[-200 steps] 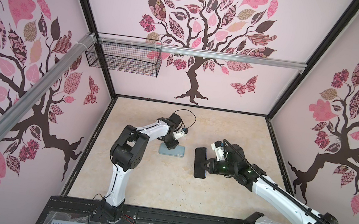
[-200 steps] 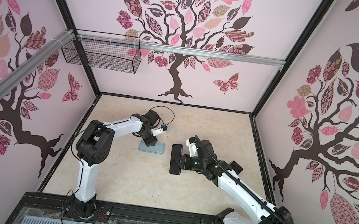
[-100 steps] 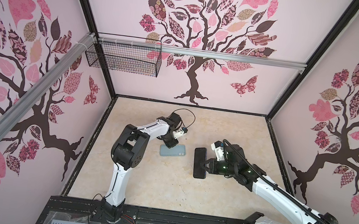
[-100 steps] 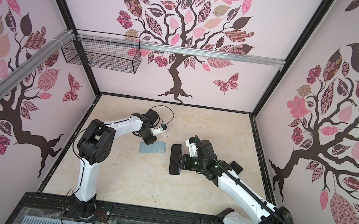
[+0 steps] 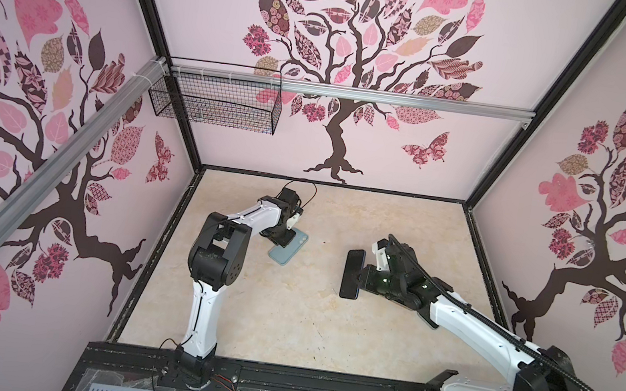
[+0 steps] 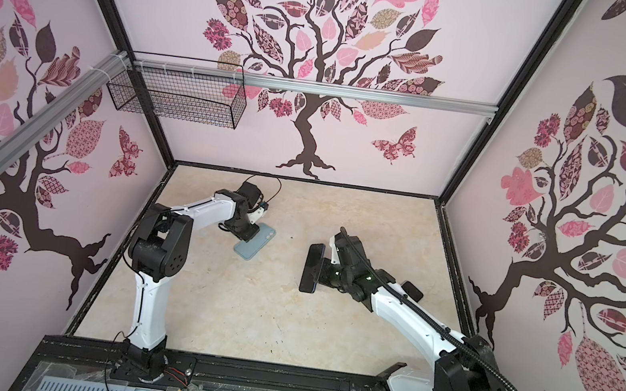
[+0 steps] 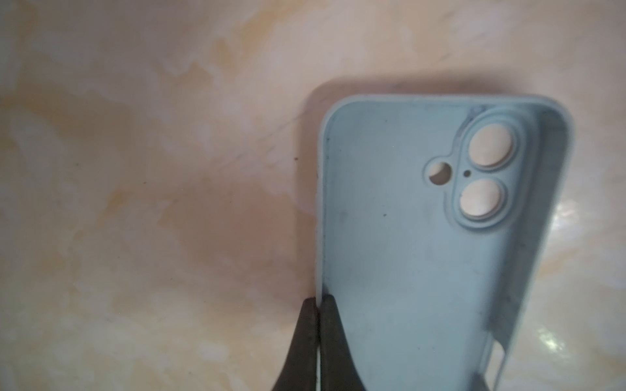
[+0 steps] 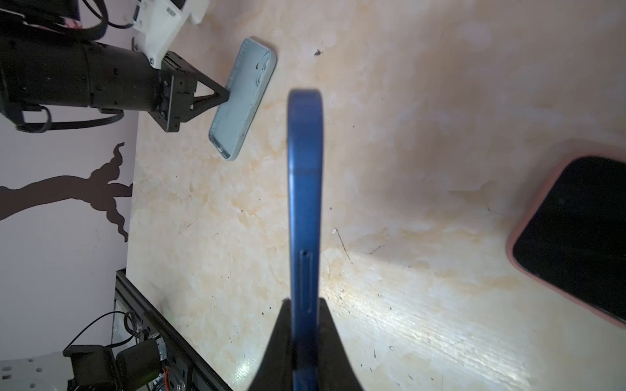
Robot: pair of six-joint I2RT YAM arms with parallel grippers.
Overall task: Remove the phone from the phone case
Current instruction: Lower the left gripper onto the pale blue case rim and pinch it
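The empty light-blue phone case (image 5: 288,248) (image 6: 254,246) lies slantwise on the marble table, left of centre, open side up. My left gripper (image 7: 319,298) is shut on one long side wall of the phone case (image 7: 406,254). The right wrist view also shows this left gripper (image 8: 225,93) pinching the phone case (image 8: 242,98). The blue phone (image 5: 352,274) (image 6: 312,268) is out of the case and held on edge above the table, right of centre. My right gripper (image 8: 305,301) is shut on the phone (image 8: 305,203), clamping its two flat faces.
A second phone in a pink case (image 8: 576,237) lies screen up near my right arm, and shows in a top view too (image 6: 412,290). A wire basket (image 5: 214,102) hangs on the back left wall. Black frame rails (image 5: 316,386) run along the table's front edge.
My left gripper has shut on the case's side wall. The case has swung from lying crosswise to slanted and shifted slightly left and back. The right arm and phone have moved slightly back.
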